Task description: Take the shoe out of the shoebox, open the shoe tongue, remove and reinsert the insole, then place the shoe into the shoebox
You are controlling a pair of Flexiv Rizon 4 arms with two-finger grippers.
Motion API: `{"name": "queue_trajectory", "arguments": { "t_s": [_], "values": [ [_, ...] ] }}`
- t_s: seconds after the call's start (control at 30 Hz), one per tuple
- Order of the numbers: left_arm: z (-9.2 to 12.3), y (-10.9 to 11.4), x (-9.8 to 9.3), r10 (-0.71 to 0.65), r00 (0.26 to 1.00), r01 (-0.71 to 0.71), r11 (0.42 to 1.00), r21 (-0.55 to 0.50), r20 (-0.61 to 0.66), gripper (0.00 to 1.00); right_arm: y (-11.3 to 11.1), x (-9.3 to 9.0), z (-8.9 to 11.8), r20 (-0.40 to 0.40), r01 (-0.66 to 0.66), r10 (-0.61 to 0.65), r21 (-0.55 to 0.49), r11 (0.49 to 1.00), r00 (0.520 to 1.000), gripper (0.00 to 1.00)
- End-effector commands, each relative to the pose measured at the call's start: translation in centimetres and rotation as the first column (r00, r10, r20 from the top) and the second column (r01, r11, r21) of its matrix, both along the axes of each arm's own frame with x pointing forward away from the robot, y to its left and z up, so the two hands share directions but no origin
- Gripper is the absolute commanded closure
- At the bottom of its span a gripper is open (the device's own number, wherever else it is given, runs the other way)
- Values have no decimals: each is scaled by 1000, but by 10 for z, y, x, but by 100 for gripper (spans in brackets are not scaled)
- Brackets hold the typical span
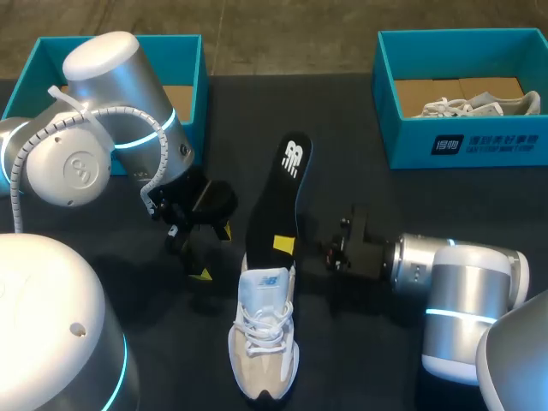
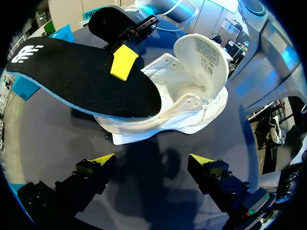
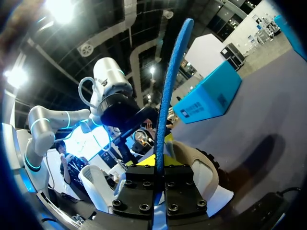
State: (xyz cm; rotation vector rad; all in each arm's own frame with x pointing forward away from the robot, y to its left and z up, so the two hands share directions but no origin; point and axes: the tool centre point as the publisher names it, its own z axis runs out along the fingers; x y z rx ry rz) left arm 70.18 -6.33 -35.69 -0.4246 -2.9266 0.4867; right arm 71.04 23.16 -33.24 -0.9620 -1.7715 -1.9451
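Observation:
A white shoe [image 1: 264, 330] lies on the dark table, toe toward the front edge, its tongue folded back [image 2: 201, 55]. The black insole [image 1: 279, 188] with a blue underside sticks out of the heel opening and slants up away from the shoe. My right gripper [image 1: 286, 247] is shut on the insole's edge; in the right wrist view the insole [image 3: 171, 81] rises edge-on from between its fingers [image 3: 159, 168]. My left gripper [image 1: 212, 253] stands open just left of the shoe, with nothing in it. From the left wrist, the shoe [image 2: 187, 103] and insole [image 2: 81, 79] lie ahead of my left gripper [image 2: 152, 160].
A teal shoebox [image 1: 180, 47] stands at the back left, behind my left arm. A second teal shoebox [image 1: 462, 141] at the back right holds another pale shoe [image 1: 475, 104].

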Motion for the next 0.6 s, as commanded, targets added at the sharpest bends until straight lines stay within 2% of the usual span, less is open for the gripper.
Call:
{"name": "queue_trajectory", "arguments": {
  "t_s": [0.03,0.6],
  "values": [
    [-1,0,-1,2,1000,-2,1000,0,3,0,1,-3,-3,-5,-2,2,-4,1000,1000,100],
    [-1,0,-1,2,1000,-2,1000,0,3,0,8,-12,-8,-38,-2,1,-14,1000,999,100]
  ]
}}
